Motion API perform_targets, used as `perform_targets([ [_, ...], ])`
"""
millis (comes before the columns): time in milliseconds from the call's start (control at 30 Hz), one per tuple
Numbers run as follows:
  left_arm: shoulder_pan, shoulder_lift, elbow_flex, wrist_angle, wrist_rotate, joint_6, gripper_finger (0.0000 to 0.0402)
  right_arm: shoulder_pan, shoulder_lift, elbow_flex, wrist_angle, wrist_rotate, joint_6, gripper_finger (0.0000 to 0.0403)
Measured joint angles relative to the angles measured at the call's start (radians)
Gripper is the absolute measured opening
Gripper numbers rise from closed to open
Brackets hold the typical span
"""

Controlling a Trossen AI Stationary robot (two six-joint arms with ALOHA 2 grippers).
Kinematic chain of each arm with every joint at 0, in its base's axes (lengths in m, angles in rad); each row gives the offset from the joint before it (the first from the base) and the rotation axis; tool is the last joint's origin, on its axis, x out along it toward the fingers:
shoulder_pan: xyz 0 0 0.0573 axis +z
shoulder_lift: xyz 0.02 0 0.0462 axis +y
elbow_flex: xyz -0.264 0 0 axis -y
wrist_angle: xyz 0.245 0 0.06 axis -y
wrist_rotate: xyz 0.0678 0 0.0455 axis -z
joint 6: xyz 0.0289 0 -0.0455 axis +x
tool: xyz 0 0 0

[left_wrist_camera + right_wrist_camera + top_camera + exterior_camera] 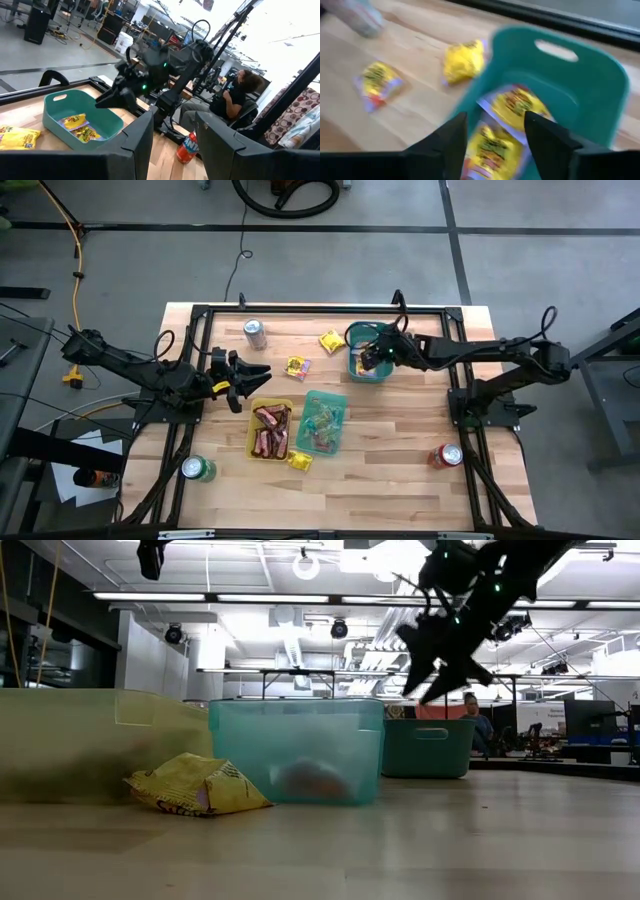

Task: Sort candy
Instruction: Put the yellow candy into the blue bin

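My right gripper [366,361] hovers open over the far teal tray [352,338], which holds yellow packets [515,107]. In the right wrist view its fingers [547,137] frame those packets from above without touching. Two more yellow packets [330,340] [297,366] lie on the table to the left of that tray, and a third [299,461] lies near the front. A yellow tray [252,442] holds dark red-brown bars [271,430]. A second teal tray [338,402] holds tiny pale pieces [320,425]. My left gripper [243,380] is open, just left of the yellow tray.
Three drink cans stand on the table: a silver one [255,332] at the far left, a green one [197,470] at the near left, a red one [446,456] at the near right. A person [235,95] sits beyond the table. Bare wood lies along the near edge.
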Motion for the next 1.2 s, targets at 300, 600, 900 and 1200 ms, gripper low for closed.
perform_targets([
  [300,0.0,0.0,0.0,-0.006,-0.001,0.002,0.0131,0.029,-0.006,0.169,0.102,-0.22,-0.013,0.0212],
  [600,0.001,0.0,0.0,-0.001,-0.009,0.037,0.0131,0.142,0.252,0.464,0.126,-0.19,-0.099,0.0212],
  [900,0.0,-0.001,0.0,0.002,0.062,0.037,0.0131,0.094,0.645,0.922,-0.271,-0.247,-0.2,0.0211],
  [1200,0.0,-0.001,0.0,0.002,0.059,0.031,0.0131,0.051,0.93,1.131,-0.453,-0.293,-0.102,0.0211],
])
